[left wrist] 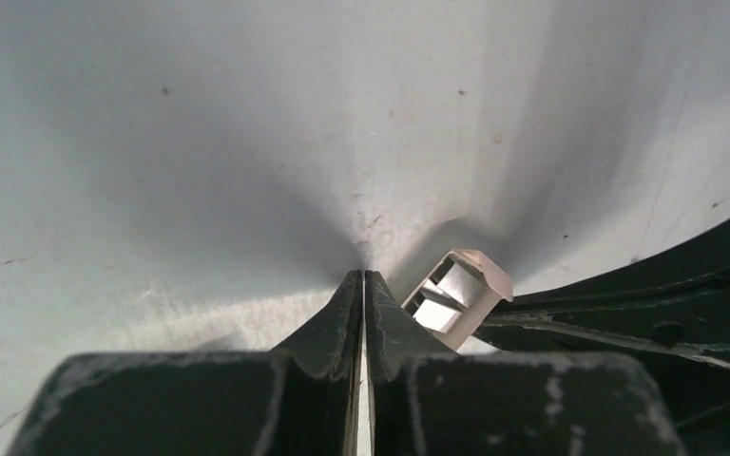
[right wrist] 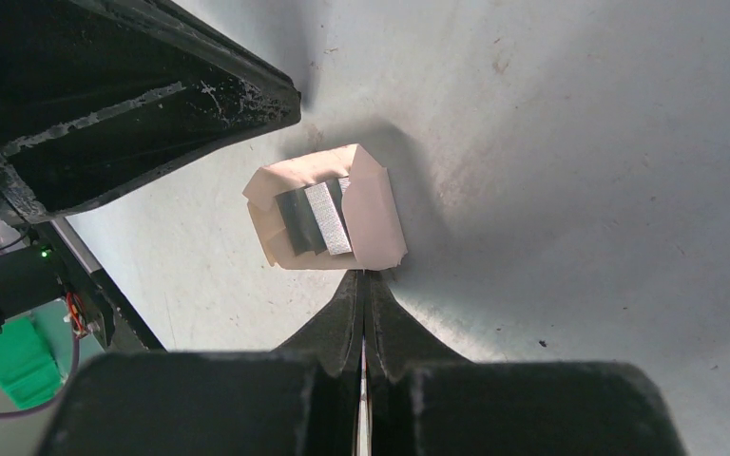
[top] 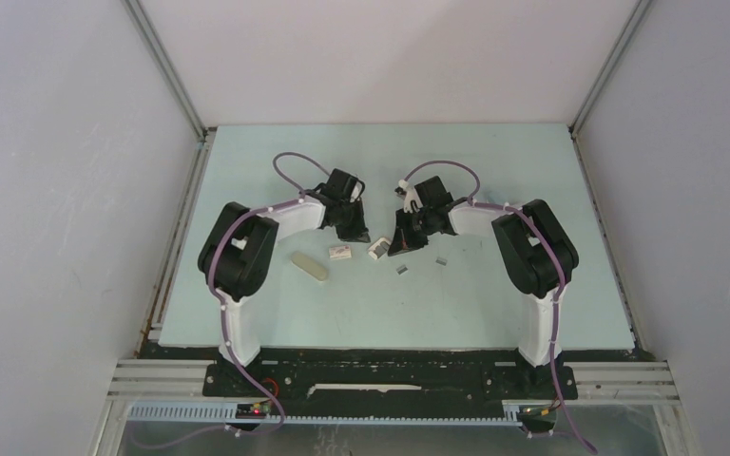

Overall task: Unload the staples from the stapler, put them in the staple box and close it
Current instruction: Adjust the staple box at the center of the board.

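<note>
Pale green tabletop (top: pixel 494 304), white walls (top: pixel 57 190); left gripper (left wrist: pixel 363 277), right gripper (right wrist: pixel 366 278) each fully closed

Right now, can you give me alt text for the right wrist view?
A small open cardboard box holding silvery staple strips lies on the pale table, its near edge at the tips of the shut right jaws. The black left arm fills the upper left.

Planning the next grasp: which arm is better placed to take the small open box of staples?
Probably right: the open box sits straight ahead of the right gripper, jaws shut; from the left gripper it lies off to one side.
</note>
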### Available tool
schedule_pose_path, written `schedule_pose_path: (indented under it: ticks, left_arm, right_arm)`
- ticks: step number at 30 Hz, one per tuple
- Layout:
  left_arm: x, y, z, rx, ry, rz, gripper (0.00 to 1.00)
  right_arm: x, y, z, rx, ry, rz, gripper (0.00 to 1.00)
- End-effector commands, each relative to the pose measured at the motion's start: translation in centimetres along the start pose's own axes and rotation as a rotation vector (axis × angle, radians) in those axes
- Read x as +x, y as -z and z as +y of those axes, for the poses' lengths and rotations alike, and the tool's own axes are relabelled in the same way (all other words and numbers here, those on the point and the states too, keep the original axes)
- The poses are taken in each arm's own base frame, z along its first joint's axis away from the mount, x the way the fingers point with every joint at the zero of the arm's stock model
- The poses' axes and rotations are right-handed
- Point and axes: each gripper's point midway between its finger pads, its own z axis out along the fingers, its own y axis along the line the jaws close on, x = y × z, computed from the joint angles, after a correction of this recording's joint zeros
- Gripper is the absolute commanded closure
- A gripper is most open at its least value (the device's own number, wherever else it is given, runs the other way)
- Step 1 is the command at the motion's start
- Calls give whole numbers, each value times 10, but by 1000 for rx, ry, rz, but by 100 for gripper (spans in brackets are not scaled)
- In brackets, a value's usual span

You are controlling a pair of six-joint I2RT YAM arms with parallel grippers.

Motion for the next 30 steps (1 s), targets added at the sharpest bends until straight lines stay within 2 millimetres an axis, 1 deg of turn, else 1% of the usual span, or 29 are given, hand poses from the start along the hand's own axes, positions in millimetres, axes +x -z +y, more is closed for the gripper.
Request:
schedule_pose_path:
  ticks: [1, 5, 10, 18, 25, 30]
  left_arm:
    - [0, -2, -17, 61, -50, 26, 93]
    - [7, -7, -22, 79, -56, 54, 93]
    - [13, -6, -30, 108, -74, 74, 94]
    - [10, 3, -41, 137, -92, 61, 94]
    - [13, 0, -33, 107, -86, 69, 93]
    - [6, 3, -23, 42, -68, 41, 90]
  right_arm:
    - [3, 2, -8, 49, 19, 4, 100]
    - [3, 1, -8, 49, 19, 5, 100]
    - [3, 1, -7, 49, 21, 5, 100]
    - [3, 1, -8, 51, 24, 3, 100]
    - [2, 1, -7, 48, 32, 3, 100]
    - [2, 2, -5, 43, 39, 2, 100]
